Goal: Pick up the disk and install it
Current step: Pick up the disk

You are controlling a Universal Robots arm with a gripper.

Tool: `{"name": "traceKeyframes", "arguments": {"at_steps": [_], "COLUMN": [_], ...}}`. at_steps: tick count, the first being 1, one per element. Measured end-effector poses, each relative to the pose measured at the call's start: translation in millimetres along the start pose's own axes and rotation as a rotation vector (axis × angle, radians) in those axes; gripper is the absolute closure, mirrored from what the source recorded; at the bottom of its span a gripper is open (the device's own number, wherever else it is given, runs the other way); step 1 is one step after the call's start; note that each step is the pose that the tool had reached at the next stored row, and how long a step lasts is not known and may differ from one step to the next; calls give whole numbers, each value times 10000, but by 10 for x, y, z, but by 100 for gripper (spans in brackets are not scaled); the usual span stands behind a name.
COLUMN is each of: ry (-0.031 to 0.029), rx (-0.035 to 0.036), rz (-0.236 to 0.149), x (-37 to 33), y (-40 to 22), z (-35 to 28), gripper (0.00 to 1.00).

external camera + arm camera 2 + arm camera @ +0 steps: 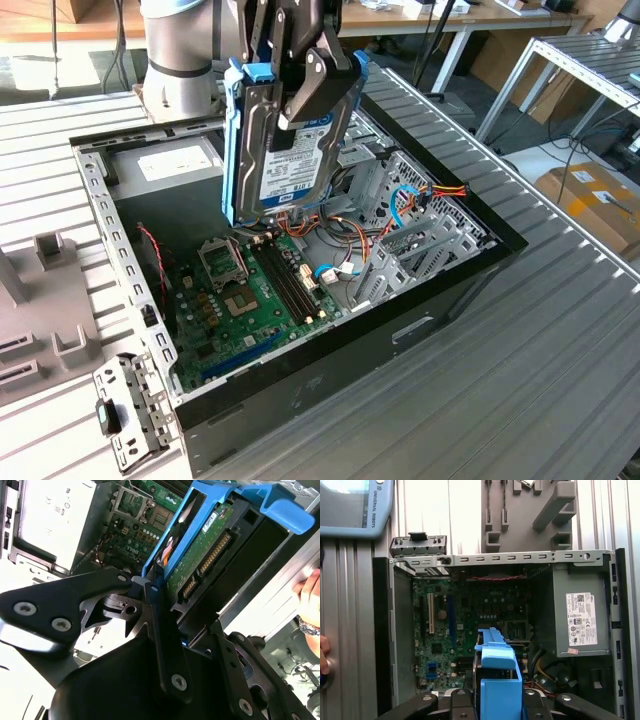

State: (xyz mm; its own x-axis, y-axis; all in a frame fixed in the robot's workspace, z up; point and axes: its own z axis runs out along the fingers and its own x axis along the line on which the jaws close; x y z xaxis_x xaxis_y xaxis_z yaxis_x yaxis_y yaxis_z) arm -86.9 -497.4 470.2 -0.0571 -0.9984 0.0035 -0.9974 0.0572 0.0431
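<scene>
Bright daylight is washing over the ribbed tabletop point(560, 330) in the exterior view and blowing its slats out to white in the first wrist view, while shadow is lying inside the open computer case point(300, 385) and glare is bleaching the power-supply box point(50, 520) in the second wrist view.

Black screw-studded tool point(283, 97) (grey arm point(180, 45))

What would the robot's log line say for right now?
pincer: shut on disk | disk: upright, held above open computer case | install: not yet done
</scene>
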Motion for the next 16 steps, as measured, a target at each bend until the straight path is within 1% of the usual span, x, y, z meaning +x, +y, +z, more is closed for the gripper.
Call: {"name": "traceKeyframes", "arguments": {"at_steps": [11, 16], "ry": [1, 1], "rx": [0, 0], "rz": [0, 0], "x": [90, 149], "y": [-9, -14], "z": [1, 1], "gripper": [64, 64]}}
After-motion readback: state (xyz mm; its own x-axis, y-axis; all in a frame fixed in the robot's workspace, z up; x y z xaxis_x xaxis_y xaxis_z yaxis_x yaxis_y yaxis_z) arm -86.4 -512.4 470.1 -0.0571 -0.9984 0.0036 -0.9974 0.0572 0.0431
